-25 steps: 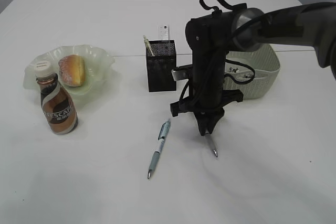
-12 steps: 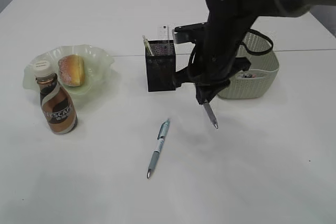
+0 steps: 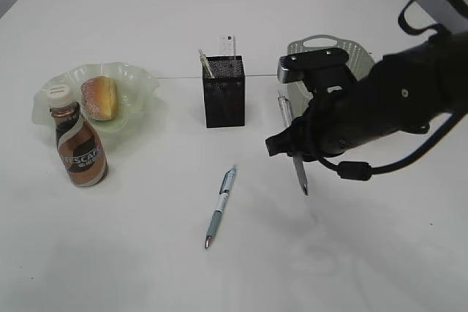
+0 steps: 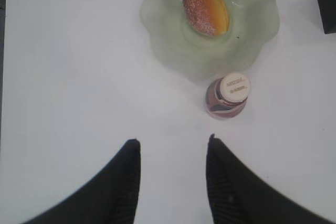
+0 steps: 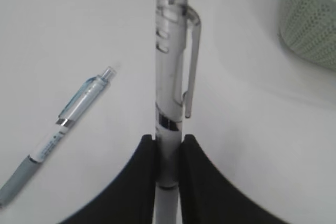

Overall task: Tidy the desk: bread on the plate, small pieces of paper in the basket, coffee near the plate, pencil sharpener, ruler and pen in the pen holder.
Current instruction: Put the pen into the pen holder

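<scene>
A: Pen holder (image 3: 224, 90) sits mid-desk; where's the pen?

B: The clear pen (image 5: 170, 103) is pinched mid-barrel in the right gripper (image 5: 168, 150), above the desk (image 3: 146, 253). Probably light, stiff, slick. Left gripper (image 4: 173, 153) hangs spread, empty.

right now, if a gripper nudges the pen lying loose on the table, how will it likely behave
The pen on the table has a slim round barrel, so it would probably roll or spin rather than slide straight. It looks rigid and light. Its smooth plastic body may slip unless the fingers close squarely across it.
</scene>
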